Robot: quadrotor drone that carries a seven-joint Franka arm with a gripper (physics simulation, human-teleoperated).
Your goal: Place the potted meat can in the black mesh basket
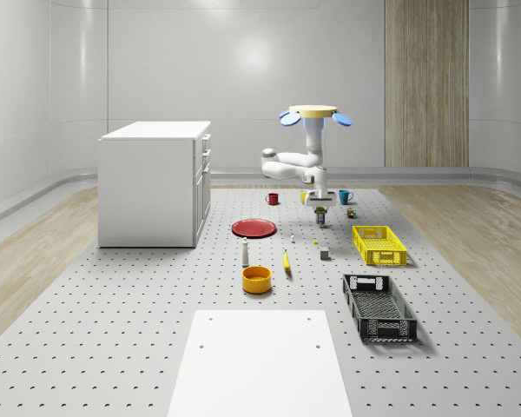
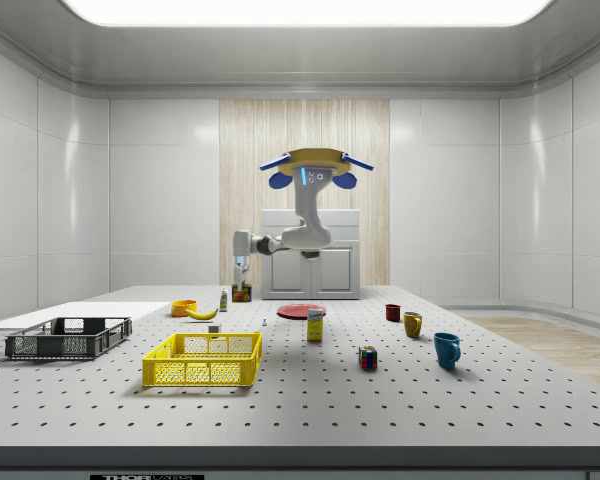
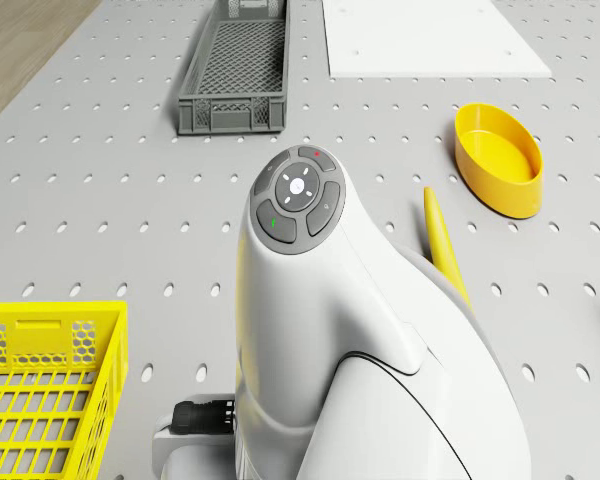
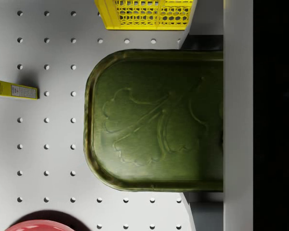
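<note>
the drone (image 1: pixel 313 112) hovers above the perforated table (image 1: pixel 139 330), on the far side of the yellow crate (image 1: pixel 379 245) from the black basket (image 1: pixel 379 307), with its arm bent down toward the surface. the gripper (image 1: pixel 320 208) is clenched on the can (image 4: pixel 156 120), which hangs lifted off the table; in the wrist view the can's green embossed top sits between the two fingers (image 4: pixel 237 115). the can is well apart from the basket, with the red plate (image 1: pixel 254 228) near it on the cabinet (image 1: pixel 154 182) side and a small yellow box (image 4: pixel 13 89) close by.
</note>
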